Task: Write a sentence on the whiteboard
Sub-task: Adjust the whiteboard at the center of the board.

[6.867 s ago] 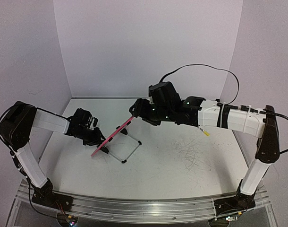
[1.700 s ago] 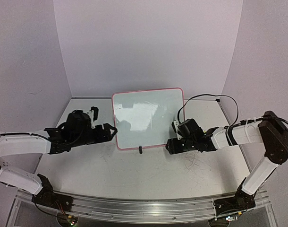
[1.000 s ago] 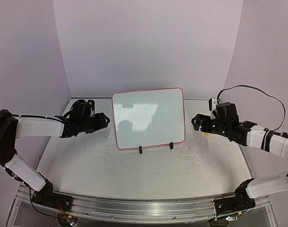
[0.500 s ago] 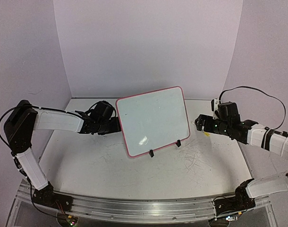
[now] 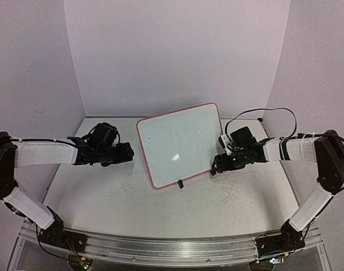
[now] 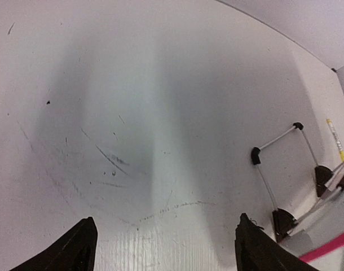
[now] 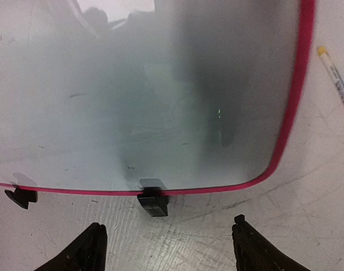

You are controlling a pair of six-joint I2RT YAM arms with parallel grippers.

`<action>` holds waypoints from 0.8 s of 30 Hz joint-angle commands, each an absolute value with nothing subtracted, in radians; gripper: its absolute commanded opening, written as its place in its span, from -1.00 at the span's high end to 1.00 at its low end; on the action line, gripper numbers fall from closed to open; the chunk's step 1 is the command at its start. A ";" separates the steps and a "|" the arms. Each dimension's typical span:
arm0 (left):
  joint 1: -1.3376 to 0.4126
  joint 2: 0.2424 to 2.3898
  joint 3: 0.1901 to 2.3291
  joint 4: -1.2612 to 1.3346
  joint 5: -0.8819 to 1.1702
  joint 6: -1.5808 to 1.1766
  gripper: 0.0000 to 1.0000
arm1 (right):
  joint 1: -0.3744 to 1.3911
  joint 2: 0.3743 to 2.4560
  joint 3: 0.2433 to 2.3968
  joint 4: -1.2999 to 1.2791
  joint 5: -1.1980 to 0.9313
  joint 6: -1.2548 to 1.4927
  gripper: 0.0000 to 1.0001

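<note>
R fingers [image 7: 88, 252] moved in, whiteboard [image 7: 161, 84] just ahead.

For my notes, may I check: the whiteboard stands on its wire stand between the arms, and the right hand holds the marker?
Not quite: the right hand is open and empty; the right wrist view shows the marker lying on the table beside the whiteboard.

Left gripper [image 6: 166, 254], jaws parted, over scuffed table [image 6: 132, 101]; to the right, wire stand [image 6: 255, 156] and pink-rimmed whiteboard [image 6: 327, 247].
</note>
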State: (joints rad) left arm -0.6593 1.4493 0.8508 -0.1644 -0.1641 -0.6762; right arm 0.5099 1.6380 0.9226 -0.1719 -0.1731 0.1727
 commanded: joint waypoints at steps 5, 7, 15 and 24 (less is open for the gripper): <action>-0.635 1.293 0.659 0.239 0.309 -0.633 -0.82 | 0.590 1.760 0.928 -0.048 -0.136 0.178 -0.19; -0.636 1.349 0.665 0.337 0.366 -0.630 -0.71 | 0.598 1.761 0.914 -0.023 -0.111 0.187 -0.02; -0.653 1.584 0.750 0.550 0.506 -0.562 -0.40 | 0.627 1.733 0.844 0.088 -0.094 0.193 0.37; -0.668 1.651 0.765 0.560 0.435 -0.444 0.14 | 0.665 1.733 0.838 0.131 -0.082 0.208 0.88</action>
State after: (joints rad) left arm -0.6601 1.6428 0.7300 0.4829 0.4481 -0.5276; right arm 0.6281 1.7602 0.8371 0.0473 -0.0443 0.1956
